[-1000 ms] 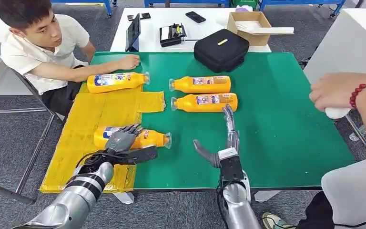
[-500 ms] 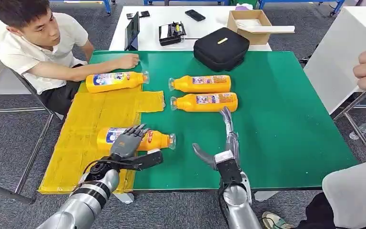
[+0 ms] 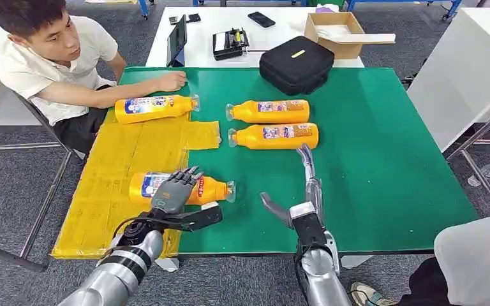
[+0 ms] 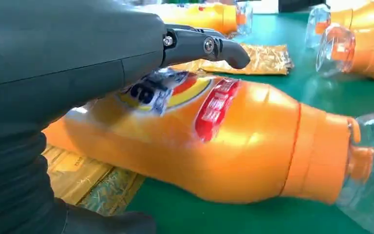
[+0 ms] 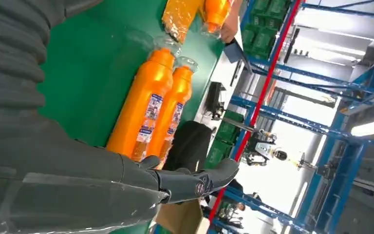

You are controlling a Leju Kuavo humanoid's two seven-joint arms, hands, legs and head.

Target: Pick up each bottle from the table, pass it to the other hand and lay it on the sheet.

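An orange bottle point(image 3: 212, 188) point(image 4: 224, 141) lies on its side, its body on the yellow sheet point(image 3: 134, 153) and its clear cap over the green mat point(image 3: 370, 153). My left hand point(image 3: 172, 194) point(image 4: 78, 53) hovers over its label with the fingers spread; the thumb stretches out along the near side, off the bottle. My right hand point(image 3: 303, 191) point(image 5: 78, 185) is open, fingers straight, tips just short of the nearer of two bottles point(image 3: 274, 136) point(image 5: 143, 107) lying side by side on the mat; the farther one point(image 3: 268, 111) lies behind. Another bottle point(image 3: 156, 107) lies at the sheet's far end.
A person sits at the left with a hand point(image 3: 172, 81) on the mat's far corner. A black case point(image 3: 296, 64) stands at the mat's far edge, a cardboard box point(image 3: 332, 29) and devices on the white table behind. Another person's leg point(image 3: 478, 255) is at the near right.
The hand with the red bracelet at the right has left the picture. My left hand and the bottle under it have shifted slightly right. My right hand has barely moved.
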